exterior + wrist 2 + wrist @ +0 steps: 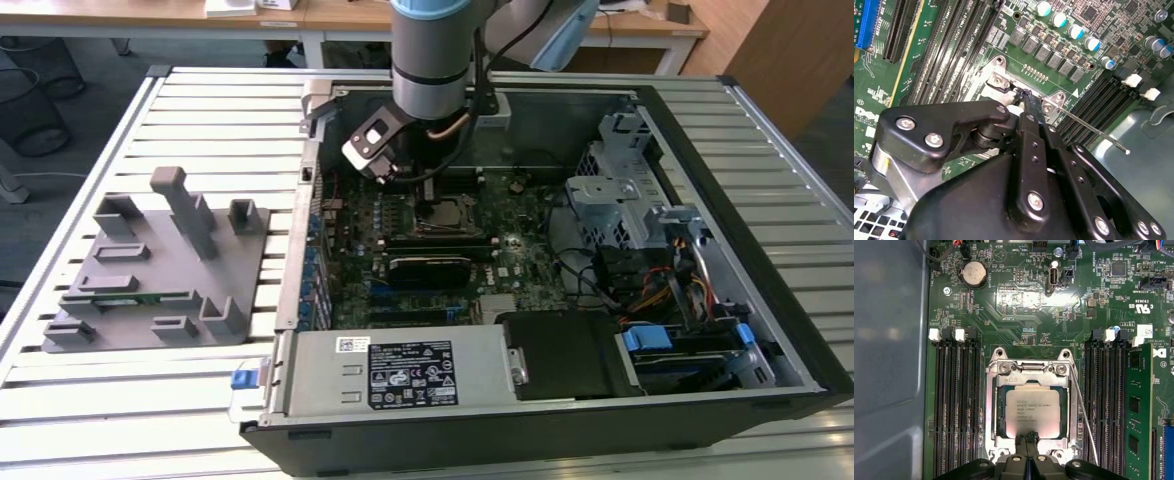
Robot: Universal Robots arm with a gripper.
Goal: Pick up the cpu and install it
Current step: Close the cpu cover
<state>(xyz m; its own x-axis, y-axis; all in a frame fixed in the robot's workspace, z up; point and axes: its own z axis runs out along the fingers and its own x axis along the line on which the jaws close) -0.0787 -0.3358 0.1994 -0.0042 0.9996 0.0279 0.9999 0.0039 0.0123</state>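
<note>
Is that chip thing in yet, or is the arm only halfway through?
Looks done: the cpu lies flat in its socket. In hand: nothing that I can see; the gripper, fingers together, sits at the socket's edge. Left: the wire lever beside the socket stands loose, not latched.

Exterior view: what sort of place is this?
Probably a lab or office workspace used as a PC-assembly robot cell: an open computer case on a slatted metal table, a grey parts fixture beside it, wooden desks behind.
</note>
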